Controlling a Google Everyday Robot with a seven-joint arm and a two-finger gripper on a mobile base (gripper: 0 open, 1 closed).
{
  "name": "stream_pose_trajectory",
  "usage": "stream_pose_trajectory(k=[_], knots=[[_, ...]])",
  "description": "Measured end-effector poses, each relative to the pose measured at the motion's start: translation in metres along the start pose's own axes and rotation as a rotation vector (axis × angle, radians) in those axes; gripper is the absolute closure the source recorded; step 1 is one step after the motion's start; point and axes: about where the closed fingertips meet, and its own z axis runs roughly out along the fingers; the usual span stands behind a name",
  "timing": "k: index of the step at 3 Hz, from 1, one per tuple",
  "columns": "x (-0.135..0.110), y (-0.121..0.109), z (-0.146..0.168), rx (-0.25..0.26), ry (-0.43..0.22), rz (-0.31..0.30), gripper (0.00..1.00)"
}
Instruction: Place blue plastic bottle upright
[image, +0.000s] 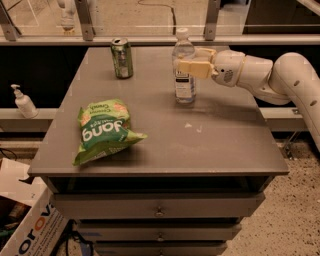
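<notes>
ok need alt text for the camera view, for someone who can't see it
A bottle stands upright near the back of a grey table, with the robot's gripper at its upper half, the arm reaching in from the picture's right. A green can stands at the back left and a green chip bag lies front left.

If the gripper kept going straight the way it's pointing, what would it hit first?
The blue plastic bottle: the gripper sits at its upper part, apparently right against it.
</notes>
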Motion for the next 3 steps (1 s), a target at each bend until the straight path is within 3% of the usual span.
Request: stream_pose_trajectory(k=[1, 2, 3], knots=[[-0.001, 0.0, 0.0, 0.0, 0.0, 0.0, 0.59], [-0.0003, -0.0001, -0.0021, 0.01, -0.001, -0.005, 0.27], [0.0003, -0.0002, -0.0039, 0.018, -0.003, -0.009, 0.05]])
